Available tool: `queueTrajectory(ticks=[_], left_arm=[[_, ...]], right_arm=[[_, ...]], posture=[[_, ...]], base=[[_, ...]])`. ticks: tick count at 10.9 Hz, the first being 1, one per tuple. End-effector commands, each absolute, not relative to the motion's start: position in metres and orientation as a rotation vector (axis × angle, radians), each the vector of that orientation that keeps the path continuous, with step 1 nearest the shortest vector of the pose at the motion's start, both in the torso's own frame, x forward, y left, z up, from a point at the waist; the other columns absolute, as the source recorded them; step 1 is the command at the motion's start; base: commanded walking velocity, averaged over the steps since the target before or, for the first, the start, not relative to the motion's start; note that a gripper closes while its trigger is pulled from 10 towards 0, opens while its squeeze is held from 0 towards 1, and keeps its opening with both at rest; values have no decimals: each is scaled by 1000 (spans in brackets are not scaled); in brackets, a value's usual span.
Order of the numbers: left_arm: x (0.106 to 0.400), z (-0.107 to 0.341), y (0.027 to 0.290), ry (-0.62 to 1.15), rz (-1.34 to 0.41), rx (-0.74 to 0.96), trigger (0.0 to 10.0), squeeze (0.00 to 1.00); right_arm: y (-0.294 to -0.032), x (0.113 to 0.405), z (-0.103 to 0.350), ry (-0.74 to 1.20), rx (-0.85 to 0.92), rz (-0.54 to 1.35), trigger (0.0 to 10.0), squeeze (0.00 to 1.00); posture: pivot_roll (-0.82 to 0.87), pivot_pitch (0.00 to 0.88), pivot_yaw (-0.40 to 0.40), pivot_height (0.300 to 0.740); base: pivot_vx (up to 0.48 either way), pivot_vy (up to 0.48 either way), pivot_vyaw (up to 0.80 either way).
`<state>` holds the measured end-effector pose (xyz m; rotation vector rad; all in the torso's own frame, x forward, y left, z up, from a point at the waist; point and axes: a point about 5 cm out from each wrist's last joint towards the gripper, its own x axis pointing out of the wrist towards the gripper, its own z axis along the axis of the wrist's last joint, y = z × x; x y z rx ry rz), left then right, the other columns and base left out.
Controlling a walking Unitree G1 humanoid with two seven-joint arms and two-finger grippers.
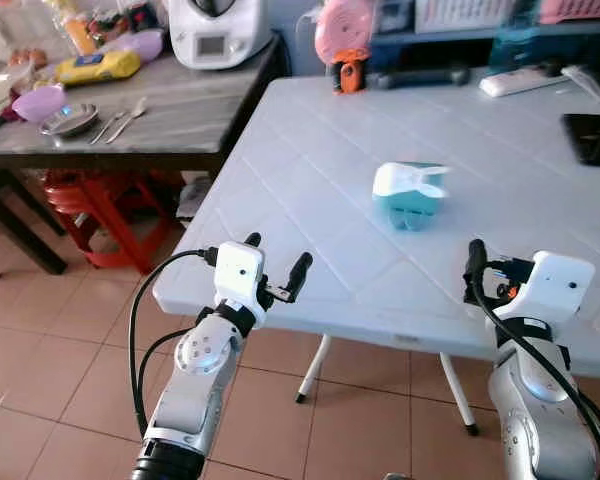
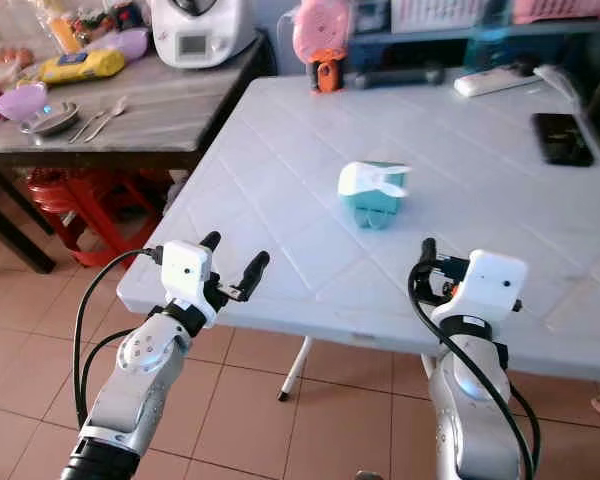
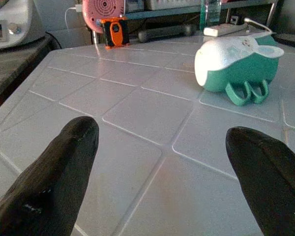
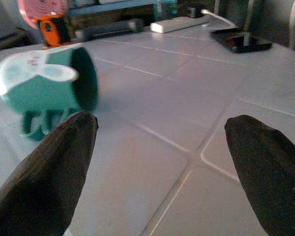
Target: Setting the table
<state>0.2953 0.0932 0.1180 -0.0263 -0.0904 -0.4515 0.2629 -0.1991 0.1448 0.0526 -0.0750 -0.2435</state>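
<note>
Scene: a white tiled counter stands before the robot, and a darker wooden counter butts against its left side.
Left pincer: raised at the near left edge of the white counter, fingers spread apart and holding nothing; the left wrist view looks between them across the tiles, so it seems poised to reach.
Right pincer: raised at the near edge on the right, fingers likewise apart and empty, aimed across the tiles.
Tableware: a metal bowl, a purple bowl and cutlery sit together on the wooden counter, well apart from both pincers; these look like what the table needs.
Teal holder: a teal and white plastic piece, possibly a toy-shaped cup or holder, lies on its side near the middle of the white counter, between the two pincers' lines of sight.
Far edge: a pink fan, a white power strip and a dark phone occupy the far side.
Progress: nothing is laid out yet; judged early.
</note>
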Motion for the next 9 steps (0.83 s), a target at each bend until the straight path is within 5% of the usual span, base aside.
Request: queueTrajectory(ticks=[1, 9], left_arm=[[296, 115, 105, -78, -419, -2, 10000, 0], [291, 117, 104, -80, -432, 0, 10000, 0]], right_arm=[[-187, 267, 142, -62, 88, -181, 10000, 0], [-186, 309, 156, -89, 175, -65, 10000, 0]], posture=[[-167, 97, 150, 740], [-126, 119, 148, 740]], base=[[0, 0, 0], [0, 0, 0]])
